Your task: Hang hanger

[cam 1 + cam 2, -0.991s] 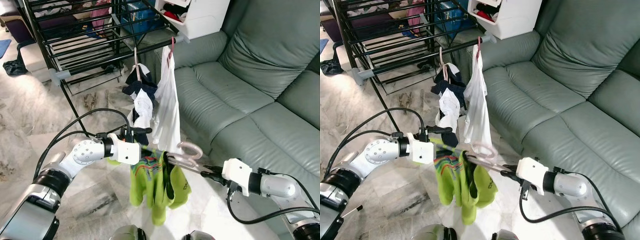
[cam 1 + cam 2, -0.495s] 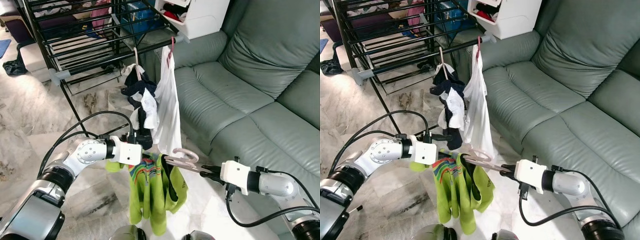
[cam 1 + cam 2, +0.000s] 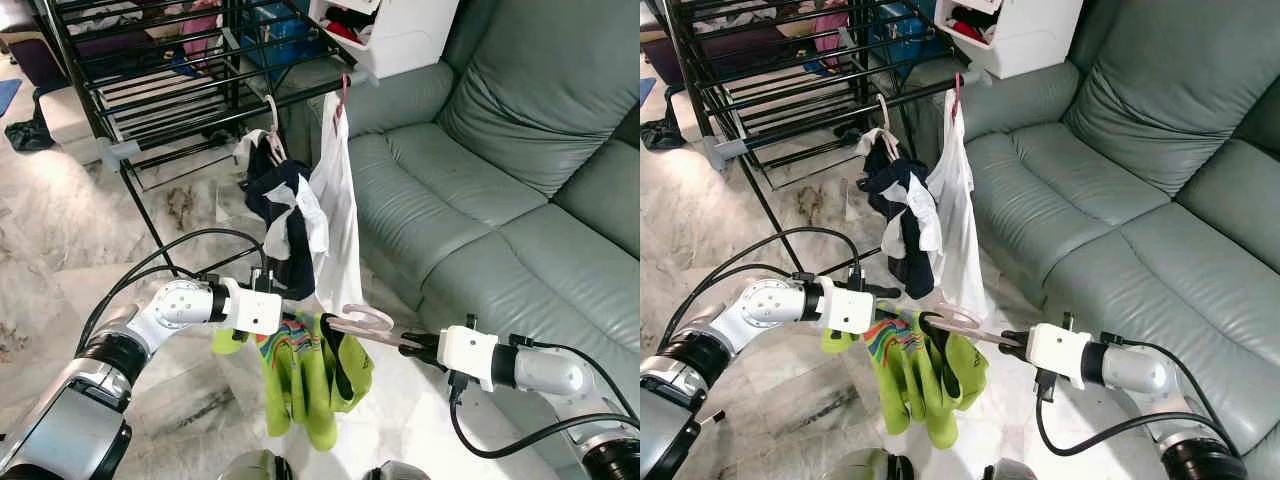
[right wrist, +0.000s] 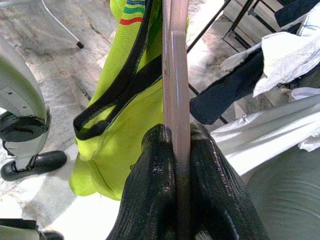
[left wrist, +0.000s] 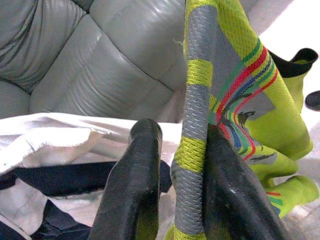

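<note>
A: Where's the hanger (image 3: 362, 322)?
B: Low and near, between both arms, below the rack (image 3: 170, 90), left of the sofa (image 3: 480, 190). A green shirt (image 3: 310, 375) hangs from it.
A: The grippers?
B: Right gripper (image 4: 175, 150) is clamped on the hanger's end. Left gripper (image 5: 175, 165) is open around the shirt's edge.
A: On the rack?
B: A white top (image 3: 335, 200) and dark clothes (image 3: 285, 215).

Arms: two, silver metal, with rounded joint housings and dark bands between segments.
Wrist blocks: white, box-shaped, one behind each gripper.
Left gripper (image 3: 283, 299): two long black fingers, smooth and glossy.
Right gripper (image 3: 403, 345): two long black fingers, finely textured.
Cables: black, looping loosely behind each wrist block.
</note>
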Robot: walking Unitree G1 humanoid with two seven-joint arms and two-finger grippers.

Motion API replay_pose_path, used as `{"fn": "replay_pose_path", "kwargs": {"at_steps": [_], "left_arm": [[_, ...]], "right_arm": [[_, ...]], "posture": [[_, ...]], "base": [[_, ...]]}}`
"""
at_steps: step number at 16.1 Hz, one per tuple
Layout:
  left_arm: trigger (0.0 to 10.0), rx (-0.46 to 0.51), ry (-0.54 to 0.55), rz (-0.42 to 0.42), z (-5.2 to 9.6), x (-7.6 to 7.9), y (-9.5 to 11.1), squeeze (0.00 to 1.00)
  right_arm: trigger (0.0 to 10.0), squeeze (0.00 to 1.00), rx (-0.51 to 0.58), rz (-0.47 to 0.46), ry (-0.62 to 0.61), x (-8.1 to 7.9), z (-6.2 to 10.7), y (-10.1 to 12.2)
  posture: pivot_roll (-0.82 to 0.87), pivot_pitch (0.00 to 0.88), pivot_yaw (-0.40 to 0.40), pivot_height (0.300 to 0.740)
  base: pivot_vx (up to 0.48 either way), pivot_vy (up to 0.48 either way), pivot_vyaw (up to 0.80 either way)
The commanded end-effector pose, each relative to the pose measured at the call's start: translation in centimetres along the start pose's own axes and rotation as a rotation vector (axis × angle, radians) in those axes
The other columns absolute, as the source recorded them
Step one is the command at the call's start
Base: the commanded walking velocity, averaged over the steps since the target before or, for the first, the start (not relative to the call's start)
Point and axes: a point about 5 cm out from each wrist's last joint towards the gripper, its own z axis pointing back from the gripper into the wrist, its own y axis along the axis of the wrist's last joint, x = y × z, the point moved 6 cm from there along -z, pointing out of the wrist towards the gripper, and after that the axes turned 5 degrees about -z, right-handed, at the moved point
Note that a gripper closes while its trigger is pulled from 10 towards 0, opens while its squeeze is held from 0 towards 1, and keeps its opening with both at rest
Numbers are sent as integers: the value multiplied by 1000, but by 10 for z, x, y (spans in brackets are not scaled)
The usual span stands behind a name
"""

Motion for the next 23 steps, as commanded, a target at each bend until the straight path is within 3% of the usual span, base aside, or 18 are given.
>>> {"fn": "replay_pose_path", "kwargs": {"at_steps": [1, 10, 11, 14, 18, 20, 21, 22, 23], "left_arm": [[0, -18, -22, -18, 2, -6, -2, 0], [0, -19, -33, 54, 1, -3, -5, 0], [0, -25, -41, 67, 1, -2, -6, 0], [0, -34, -23, 86, 0, -3, -7, 0], [0, -72, 29, 125, 1, -6, -16, 0], [0, -122, 70, 181, 4, -8, -26, 0], [0, -161, 157, 300, 8, -13, -38, 0], [0, -171, 178, 321, 9, -14, -41, 0], [0, -189, 232, 393, 12, -16, -47, 0]], "right_arm": [[10000, 0, 29, 38, -11, 7, -1, 8], [10000, 4, 9, 47, 6, 9, -3, 4], [10000, 1000, 7, 41, 12, 10, -3, 4], [10000, 1000, 11, -1, 49, 13, 0, 7], [10000, 1000, 105, -94, 50, 43, 12, 39], [10000, 1000, 192, -122, -19, 69, 21, 62], [10000, 1000, 403, -176, -190, 113, 40, 106], [10000, 1000, 471, -183, -248, 123, 47, 119], [10000, 1000, 572, -213, -363, 138, 58, 134]], "posture": [[-55, 0, 50, 740], [-55, 0, 54, 740], [-51, 0, 45, 740], [-55, 0, 34, 740], [-60, 0, 29, 740], [-61, 0, 28, 740], [-64, 0, 27, 740], [-64, 0, 27, 740], [-64, 0, 27, 740]], "base": [[0, 0, 0], [0, 0, 0], [0, 0, 0], [0, 0, 0], [0, 0, 0], [0, 0, 0], [0, 0, 0], [0, 0, 0], [0, 0, 0]]}}
